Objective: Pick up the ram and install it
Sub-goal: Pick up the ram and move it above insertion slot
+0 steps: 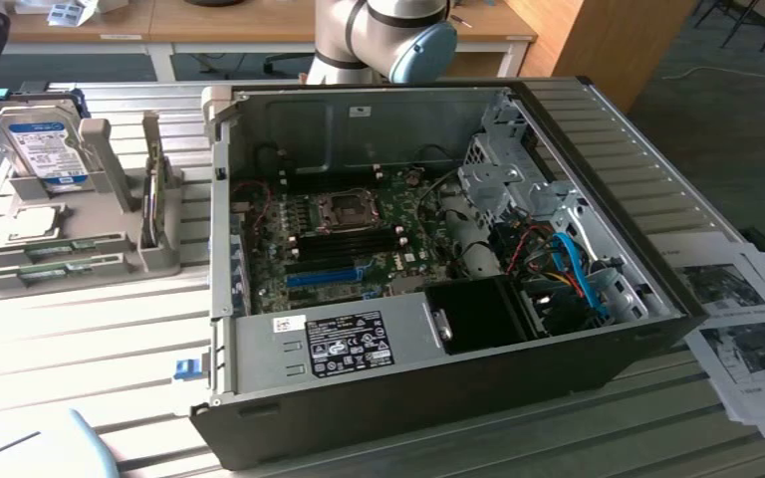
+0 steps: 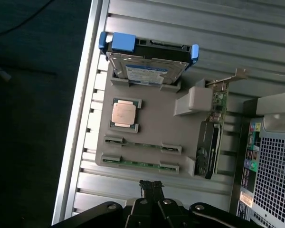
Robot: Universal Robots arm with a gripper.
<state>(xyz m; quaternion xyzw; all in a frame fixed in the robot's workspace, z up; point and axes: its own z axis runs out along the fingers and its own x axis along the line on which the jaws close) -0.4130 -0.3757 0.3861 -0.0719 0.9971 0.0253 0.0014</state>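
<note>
At the exterior view's left, a grey holder (image 1: 104,267) sits on the slatted table (image 1: 77,339). A hard drive (image 1: 40,149) stands upright at its back. A CPU (image 1: 33,220) lies flat in front of the drive. Two ram sticks (image 1: 59,246) (image 1: 48,269) lie side by side in their cradles at the holder's front edge, neither lifted. Just beside them, a graphics card (image 1: 155,204) stands on edge.

In the middle, the open case (image 1: 396,398) lies on its side, showing the motherboard (image 1: 356,234) with its blue slot (image 1: 322,277). The arm (image 1: 382,35) rises behind the case. Papers (image 1: 748,329) lie at the exterior view's right.

In the wrist view, the gripper (image 2: 152,184) hangs over the table just beside the holder's ram edge. Its jaws are pressed together and pinch nothing. The nearer ram stick is well below the fingertips.
</note>
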